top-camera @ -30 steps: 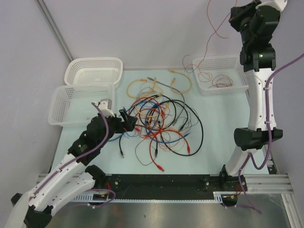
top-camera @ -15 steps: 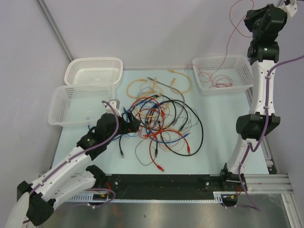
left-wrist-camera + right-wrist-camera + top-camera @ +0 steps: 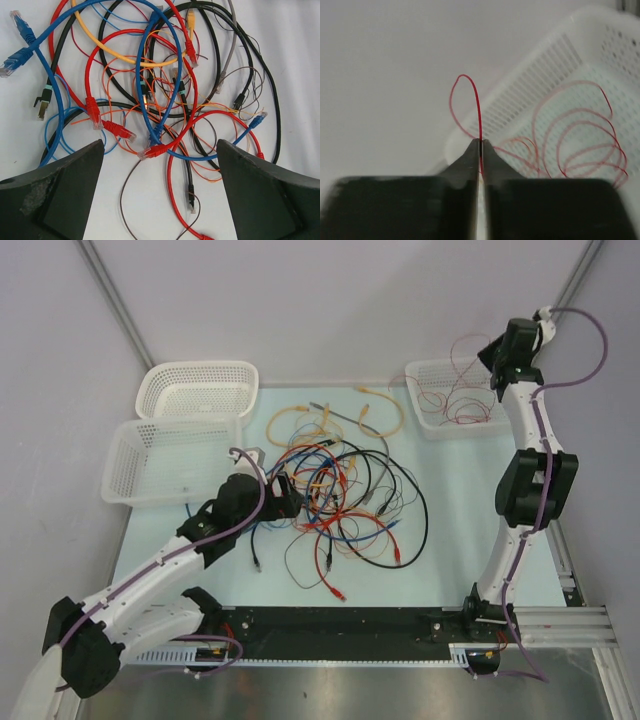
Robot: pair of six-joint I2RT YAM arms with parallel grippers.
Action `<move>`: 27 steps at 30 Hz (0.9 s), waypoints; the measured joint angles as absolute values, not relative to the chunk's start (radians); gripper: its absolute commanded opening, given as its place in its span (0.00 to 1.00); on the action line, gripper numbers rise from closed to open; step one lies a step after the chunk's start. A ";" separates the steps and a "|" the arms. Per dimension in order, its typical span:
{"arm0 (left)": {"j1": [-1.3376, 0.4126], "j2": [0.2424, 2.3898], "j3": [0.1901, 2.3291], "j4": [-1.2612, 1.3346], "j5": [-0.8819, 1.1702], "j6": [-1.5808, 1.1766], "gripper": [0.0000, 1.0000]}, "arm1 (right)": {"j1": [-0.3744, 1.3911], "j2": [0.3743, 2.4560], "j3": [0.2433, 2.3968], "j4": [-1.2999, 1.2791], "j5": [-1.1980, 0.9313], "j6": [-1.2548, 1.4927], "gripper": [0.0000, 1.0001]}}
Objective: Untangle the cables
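The tangled cables (image 3: 345, 500), red, black, blue and orange, lie in a heap at the table's middle. They fill the left wrist view (image 3: 150, 95). Yellow-orange cables (image 3: 330, 418) lie behind the heap. My left gripper (image 3: 287, 498) is open at the heap's left edge, its jaws wide apart over a red cable (image 3: 177, 190) and a thin brown wire (image 3: 125, 200), holding nothing. My right gripper (image 3: 494, 358) is shut on a thin red wire (image 3: 479, 120) just above the back right basket (image 3: 500, 420). Most of that wire lies coiled in the basket (image 3: 580, 145).
Two white baskets stand at the back left, one behind (image 3: 170, 375) the other (image 3: 125, 465). The black rail (image 3: 340, 625) with the arm bases runs along the near edge. Grey walls close in behind and at both sides.
My right arm has come down from high above to the back right basket, and the red wire has coiled into it. My left gripper has come down a little at the heap's edge.
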State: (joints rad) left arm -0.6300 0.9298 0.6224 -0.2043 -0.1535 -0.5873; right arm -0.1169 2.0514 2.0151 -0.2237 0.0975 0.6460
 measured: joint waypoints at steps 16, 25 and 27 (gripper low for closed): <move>-0.630 0.884 0.622 -0.196 -0.123 -0.603 0.99 | 0.150 1.771 1.745 -0.220 0.186 0.523 0.84; -0.630 0.785 0.615 -0.224 -0.076 -0.624 0.99 | 0.519 1.444 1.244 -0.253 0.218 0.540 0.42; -0.630 0.758 0.614 -0.242 -0.075 -0.623 0.99 | 0.616 1.412 1.153 -0.285 0.251 0.536 0.43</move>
